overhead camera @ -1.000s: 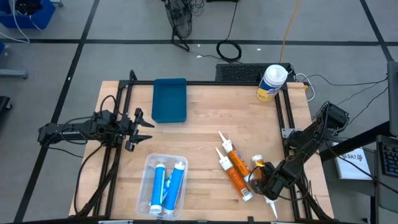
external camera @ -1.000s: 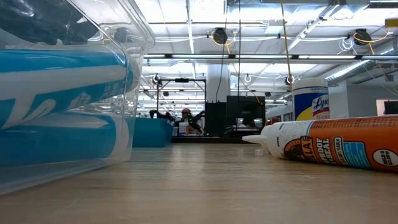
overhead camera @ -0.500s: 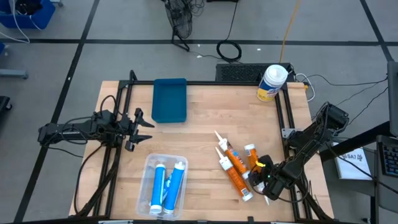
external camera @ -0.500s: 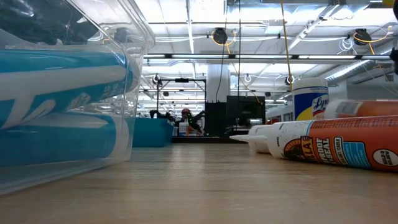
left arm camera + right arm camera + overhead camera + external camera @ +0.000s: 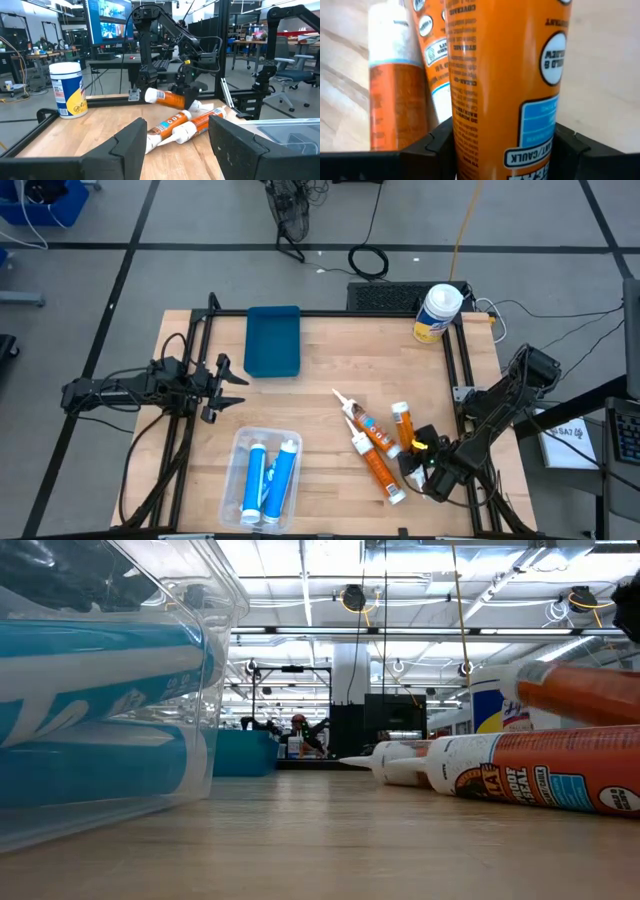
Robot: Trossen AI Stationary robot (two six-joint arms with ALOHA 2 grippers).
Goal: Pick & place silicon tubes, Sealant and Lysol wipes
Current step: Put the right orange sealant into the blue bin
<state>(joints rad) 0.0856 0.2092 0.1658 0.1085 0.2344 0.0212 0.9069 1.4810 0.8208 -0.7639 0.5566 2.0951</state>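
Note:
My right gripper (image 5: 418, 455) is shut on an orange sealant tube (image 5: 405, 428) near the table's right front corner. Two more orange tubes with white nozzles (image 5: 362, 422) (image 5: 377, 467) lie side by side on the table just left of it. The Lysol wipes canister (image 5: 437, 312) stands upright at the far right corner. A clear bin (image 5: 262, 475) at the front holds two blue tubes (image 5: 268, 478). My left gripper (image 5: 230, 377) is open and empty at the table's left side. My right gripper pinches the orange tube's round body (image 5: 502, 115) between its two fingers (image 5: 436, 145), which lie across the tube. The tube's white flat end (image 5: 400, 411) points toward the far edge and is raised above the lying tubes. Its nozzle end shows beyond the gripper.
A blue tray (image 5: 272, 340) lies at the far middle of the table. Black frame rails run along the table's left (image 5: 190, 380) and right (image 5: 462, 370) sides. Bare wood shows between the tray and the orange tubes.
My right gripper has lifted the orange tube and carried it a little toward the far left; the tube's white flat end has risen above the lying tubes. One lying orange tube has slid toward the table's left, its nozzle now farther left.

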